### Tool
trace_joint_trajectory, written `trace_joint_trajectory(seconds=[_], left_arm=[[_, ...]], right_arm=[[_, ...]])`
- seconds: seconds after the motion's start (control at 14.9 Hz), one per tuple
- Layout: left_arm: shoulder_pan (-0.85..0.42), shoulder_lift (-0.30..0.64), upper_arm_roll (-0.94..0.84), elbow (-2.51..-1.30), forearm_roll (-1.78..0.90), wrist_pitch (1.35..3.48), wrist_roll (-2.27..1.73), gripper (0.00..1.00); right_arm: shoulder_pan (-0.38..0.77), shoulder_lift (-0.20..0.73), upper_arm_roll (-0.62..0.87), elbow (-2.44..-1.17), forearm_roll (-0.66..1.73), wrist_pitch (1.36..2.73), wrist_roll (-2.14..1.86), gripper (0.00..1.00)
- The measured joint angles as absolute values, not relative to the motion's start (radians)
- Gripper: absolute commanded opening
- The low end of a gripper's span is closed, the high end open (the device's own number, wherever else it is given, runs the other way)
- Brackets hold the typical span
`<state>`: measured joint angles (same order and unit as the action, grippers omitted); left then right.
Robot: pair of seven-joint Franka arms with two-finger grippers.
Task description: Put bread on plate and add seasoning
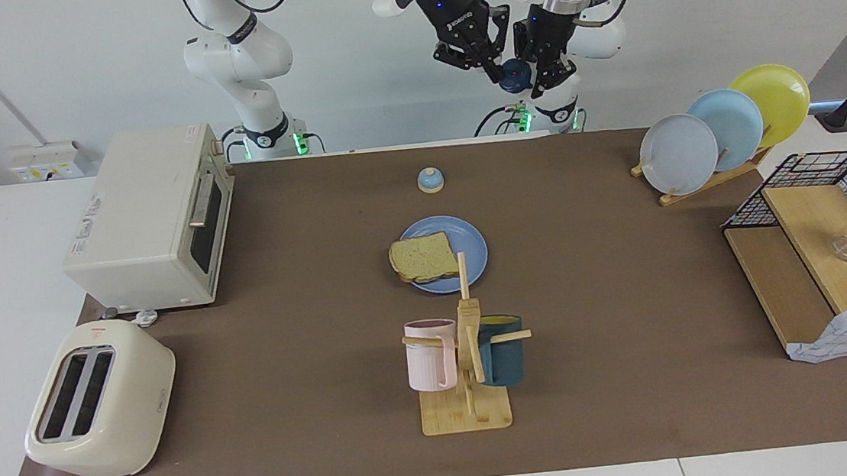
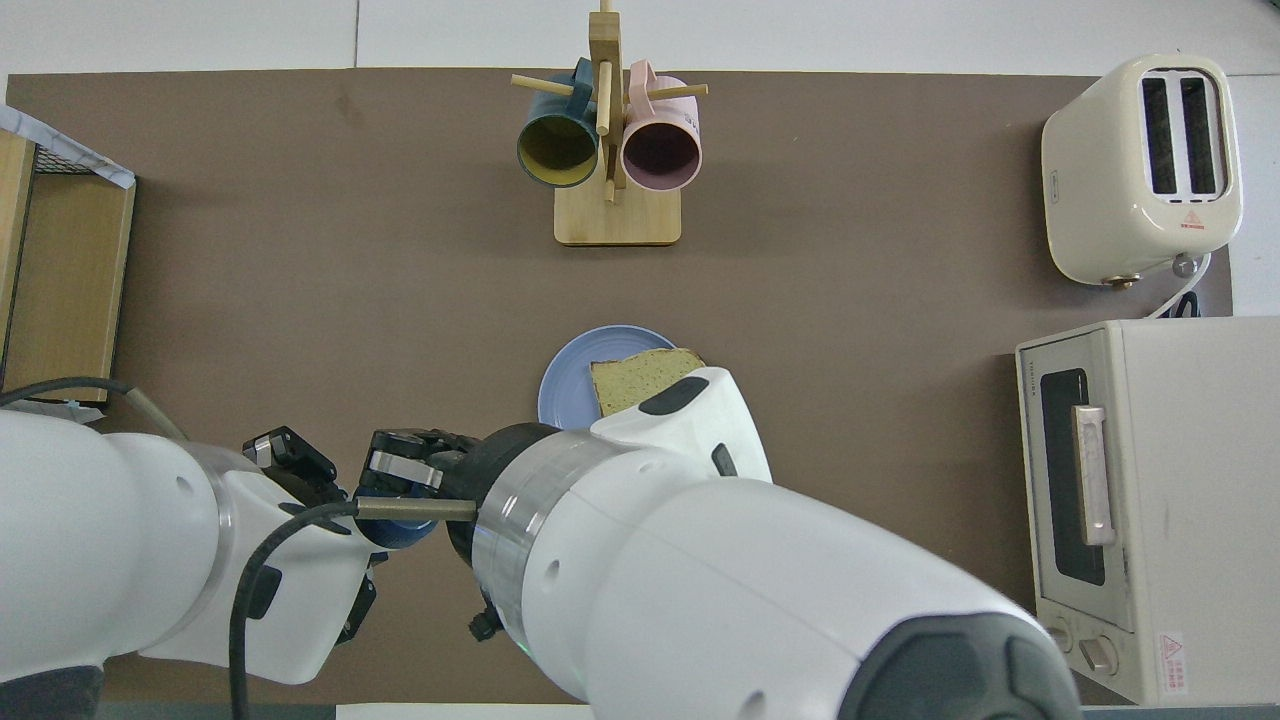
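A: Facing view: the left gripper point(image 1: 541, 80) and the right gripper point(image 1: 492, 71) are seen raised together, high over the robots' edge of the tabletop point(image 1: 288, 357). The dark navy cap of the seasoning point(image 1: 516, 74) is seen between them.

B: How are the fingers set?

A: Both pairs are drawn in. The left gripper is pinched on the seasoning bottle, and the right gripper's fingertips are closed at the cap; whether the cap is truly gripped by them cannot be told.

B: And in the overhead view?

A: The seasoning point(image 2: 400, 525) is mostly hidden there under the right gripper point(image 2: 395, 470) and a cable; only a sliver of blue is shown beside the left gripper point(image 2: 345, 505).

B: Where are the other task things?

A: The plate point(image 1: 470, 245) lies flat mid-tabletop, and the bread point(image 1: 423, 258) is laid on it, overhanging the rim toward the right arm's end. A small blue-topped bell point(image 1: 431, 180) is placed nearer to the robots than the plate. A mug rack point(image 1: 466, 372) with a pink mug point(image 1: 430, 354) and a dark teal mug point(image 1: 502, 350) is set farther from the robots than the plate.

B: Anything at the ends?

A: A toaster oven point(image 1: 149, 216) and a toaster point(image 1: 100, 400) are placed at the right arm's end; a plate rack point(image 1: 720, 127) and a wire shelf point(image 1: 824, 256) at the left arm's end.
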<state>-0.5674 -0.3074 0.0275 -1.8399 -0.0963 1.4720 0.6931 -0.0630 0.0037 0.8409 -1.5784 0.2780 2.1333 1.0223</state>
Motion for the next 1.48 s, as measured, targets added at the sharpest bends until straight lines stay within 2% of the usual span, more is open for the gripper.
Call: trace_joint_trajectory(seconds=[0.87,1.48], left_arm=[[-0.566,-0.308,0.033,-1.829,-0.096,1.481,0.691,0.08],[-0.568,-0.299,0.025,-1.833,-0.096,1.482,0.691,0.08]], right_arm=[[-0.064,0.01,0.807,-1.582,0.409,2.143,1.253,0.0],[-0.053,0.006,0.832,-1.572,0.243,2.137,0.901,0.0]])
